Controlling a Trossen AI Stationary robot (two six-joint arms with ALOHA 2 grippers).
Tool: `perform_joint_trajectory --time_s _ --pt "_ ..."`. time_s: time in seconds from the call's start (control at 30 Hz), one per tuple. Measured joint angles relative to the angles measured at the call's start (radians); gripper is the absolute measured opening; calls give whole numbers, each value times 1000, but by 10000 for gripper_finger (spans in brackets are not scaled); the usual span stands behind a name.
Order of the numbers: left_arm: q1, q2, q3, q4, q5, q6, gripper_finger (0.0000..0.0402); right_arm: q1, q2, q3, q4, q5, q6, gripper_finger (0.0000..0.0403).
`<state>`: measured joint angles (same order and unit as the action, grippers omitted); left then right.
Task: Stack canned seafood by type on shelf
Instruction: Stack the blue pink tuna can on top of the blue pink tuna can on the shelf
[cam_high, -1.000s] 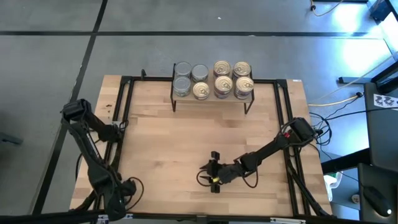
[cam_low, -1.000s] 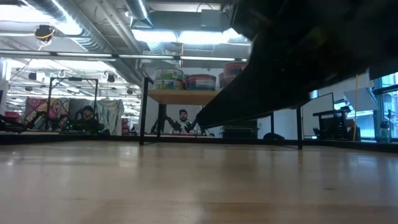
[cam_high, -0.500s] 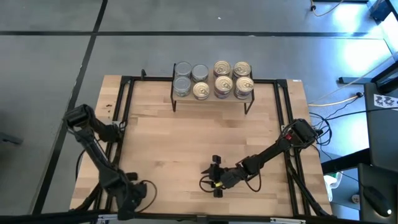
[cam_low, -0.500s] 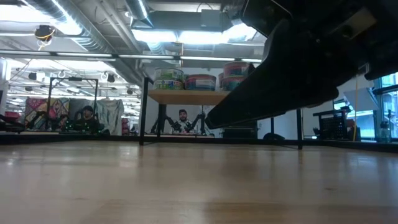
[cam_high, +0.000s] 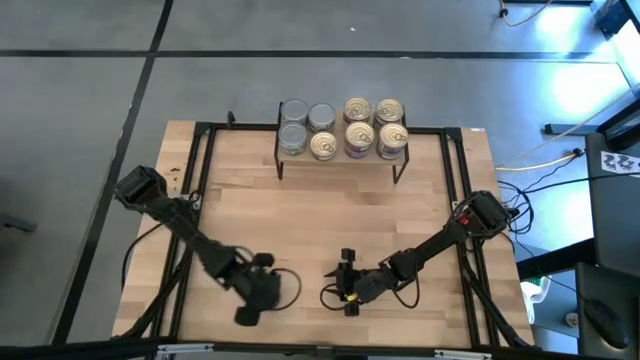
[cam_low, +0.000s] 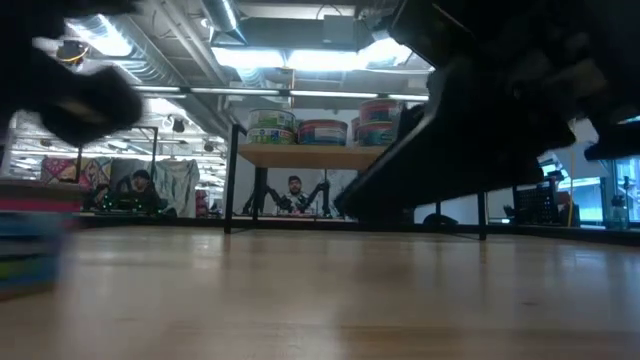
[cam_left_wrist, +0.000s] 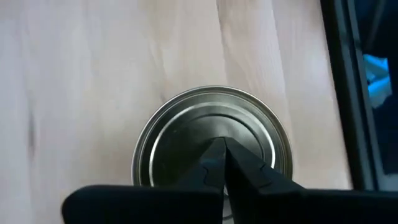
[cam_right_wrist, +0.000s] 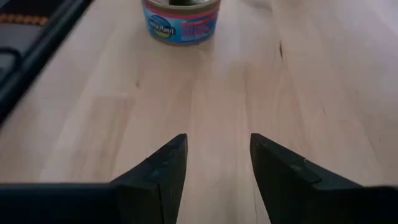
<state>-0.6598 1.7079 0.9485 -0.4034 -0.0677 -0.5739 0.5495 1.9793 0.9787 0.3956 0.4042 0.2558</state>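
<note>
The shelf (cam_high: 342, 159) stands at the table's far edge. It carries silver-topped cans (cam_high: 293, 112) at its left end and gold-topped cans (cam_high: 374, 126) at its right; the low view shows them as cans (cam_low: 322, 131) on the shelf (cam_low: 300, 157). One silver-topped can (cam_left_wrist: 211, 146) stands on the table near its near edge; this can (cam_right_wrist: 181, 22) has a blue and pink label. In the high view my left gripper (cam_high: 256, 294) hides it. My left gripper (cam_left_wrist: 221, 149) is shut above that can's top. My right gripper (cam_right_wrist: 217, 155) is open, low over the table, facing the can. My left gripper points down from above, and its shut fingertips (cam_left_wrist: 214, 155) stand over the middle of the can's silver top (cam_left_wrist: 186, 137). The can is upright on the table. I cannot tell whether the tips touch the top.
A black frame (cam_high: 205, 135) runs around the wooden table top. Bare wood (cam_high: 330, 215) lies between the shelf and both grippers. My right gripper (cam_high: 346, 283) is just to the right of my left one. People sit in the room behind the table (cam_low: 140, 185).
My left arm has swung from the near left corner toward the table's right along the near edge, ending close to my right gripper. The labelled can has come into the low view at its left.
</note>
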Motion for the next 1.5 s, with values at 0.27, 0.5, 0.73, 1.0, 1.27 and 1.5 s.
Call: perform_joint_trajectory --time_s 0.27,0.5,0.73,1.0,1.27,1.5 --pt "174 40 -5 171 -15 241 3 1 -57 -1 -146 10 3 174" --pt "298 55 -10 315 -46 429 3 1 -173 -1 -306 14 2 174" --pt "361 14 -10 360 -40 430 5 0 -224 0 -326 -4 1 174" --pt "367 -90 -11 227 -53 451 88 -19 -221 0 -213 -2 0 180" --pt "368 -57 -142 441 -45 504 152 -41 -189 0 -147 -49 -51 245" --pt "387 -41 -224 608 -29 554 161 -54 -146 1 -90 -82 -78 312"
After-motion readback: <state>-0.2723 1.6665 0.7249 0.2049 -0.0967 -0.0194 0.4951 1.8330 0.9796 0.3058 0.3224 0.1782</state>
